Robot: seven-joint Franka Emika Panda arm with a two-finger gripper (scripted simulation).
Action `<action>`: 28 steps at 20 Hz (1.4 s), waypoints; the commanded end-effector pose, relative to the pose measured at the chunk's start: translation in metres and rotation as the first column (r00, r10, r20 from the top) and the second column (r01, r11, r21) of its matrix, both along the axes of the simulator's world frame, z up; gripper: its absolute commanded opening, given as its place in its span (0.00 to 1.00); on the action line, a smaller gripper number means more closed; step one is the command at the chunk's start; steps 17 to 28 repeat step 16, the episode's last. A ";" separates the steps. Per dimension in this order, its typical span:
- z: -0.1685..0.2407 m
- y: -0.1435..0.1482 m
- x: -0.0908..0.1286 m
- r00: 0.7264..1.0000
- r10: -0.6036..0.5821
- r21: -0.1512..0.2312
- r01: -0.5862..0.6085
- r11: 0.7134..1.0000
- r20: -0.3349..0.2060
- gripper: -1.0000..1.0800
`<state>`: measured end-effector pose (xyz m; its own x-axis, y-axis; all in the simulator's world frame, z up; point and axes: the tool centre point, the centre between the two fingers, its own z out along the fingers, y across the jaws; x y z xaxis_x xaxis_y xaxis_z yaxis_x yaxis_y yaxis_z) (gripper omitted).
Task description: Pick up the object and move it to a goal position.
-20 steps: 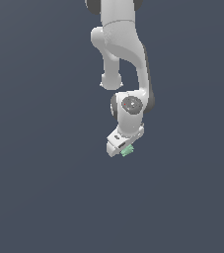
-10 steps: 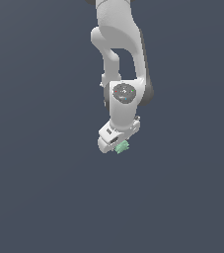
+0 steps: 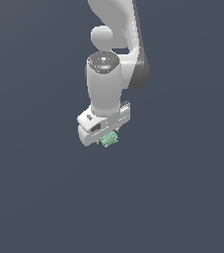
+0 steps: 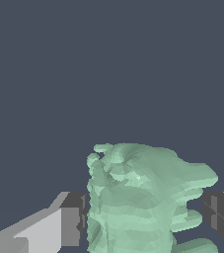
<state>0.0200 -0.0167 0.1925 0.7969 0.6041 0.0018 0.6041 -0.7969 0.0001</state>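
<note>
The white arm (image 3: 114, 54) was seen in the exterior view reaching down from the top of the frame, its last links folded so that the round wrist joint faced the camera and the hand pointed downward with a slight tilt toward the exterior view's left. The gripper (image 3: 107, 140) was carried at the lower end of the arm, against a plain dark grey-blue background.

In the wrist view the gripper (image 4: 145, 217) was shown with its two dark fingertips (image 4: 74, 217) set on either side of the object (image 4: 140, 197), one pad pressed against one flank and the other just at the opposite flank. The jaws were closed onto it, part-way shut, with the object filling the gap between them.

The object (image 3: 108, 140), mint green and of lumpy, ridged shape rather than flat-faced, was seen protruding just below the white hand, held between the fingers.
</note>
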 end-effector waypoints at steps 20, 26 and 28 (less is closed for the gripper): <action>0.075 -0.042 0.021 1.000 0.001 -0.001 -0.001 1.000 -0.002 0.00; 0.075 -0.042 0.021 1.000 0.001 -0.001 -0.001 1.000 -0.002 0.00; 0.075 -0.042 0.021 1.000 0.001 -0.001 -0.001 1.000 -0.002 0.00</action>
